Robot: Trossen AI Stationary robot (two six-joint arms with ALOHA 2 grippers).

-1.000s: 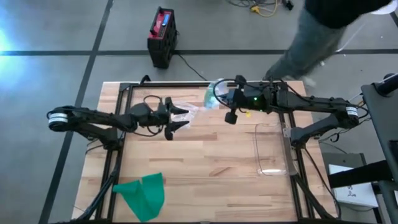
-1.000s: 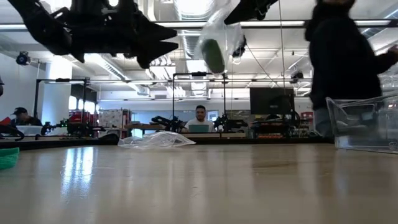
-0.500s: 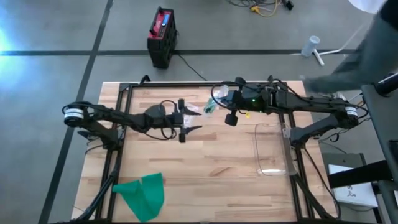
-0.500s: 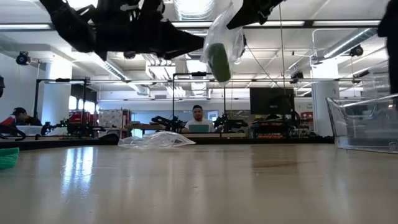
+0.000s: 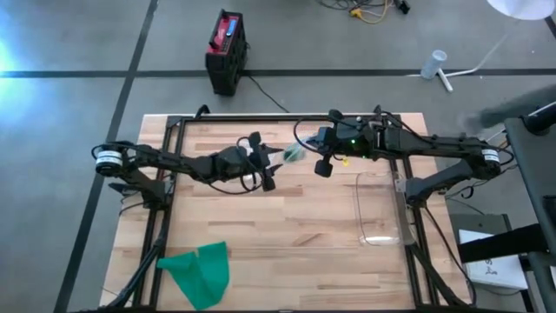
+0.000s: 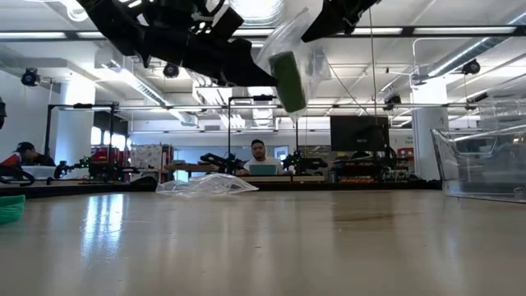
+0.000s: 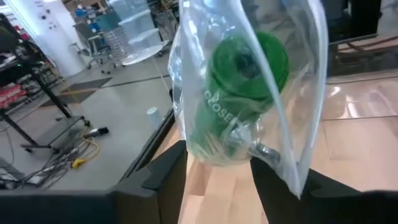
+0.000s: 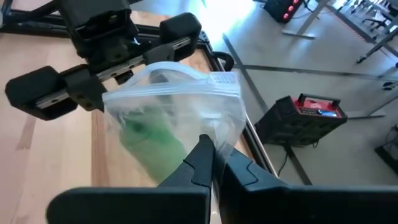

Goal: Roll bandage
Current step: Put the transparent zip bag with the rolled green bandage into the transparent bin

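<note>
High view: right tool pinches bag edge (aloft, mid-table).

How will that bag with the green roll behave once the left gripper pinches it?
Probably floppy: the bag is thin clear film, hanging creased from the right gripper. The green roll sags to its low end, so it may swing. The film looks glossy, so it could slip between the left gripper's fingers, which flank its bottom edge.
</note>
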